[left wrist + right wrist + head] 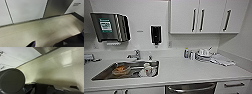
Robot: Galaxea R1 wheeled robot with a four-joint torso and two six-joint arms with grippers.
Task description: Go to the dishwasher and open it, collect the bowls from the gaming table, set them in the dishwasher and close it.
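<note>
Kitchenette counter (pixel 184 70) is stretching white and wide, with the sink (pixel 126 71) sitting in it on the left.

Dishes are lying in the sink under the tap (pixel 137 53); bottles (pixel 186 53) and a cloth (pixel 221 60) are standing near the right corner. White cabinets (pixel 209 16) are hanging above. The dishwasher (pixel 191 88), steel-fronted and closed, is sitting below the counter edge. The speckled floor (pixel 41 32) is running up to it. Whether either gripper is apart or together, I cannot tell.
</note>
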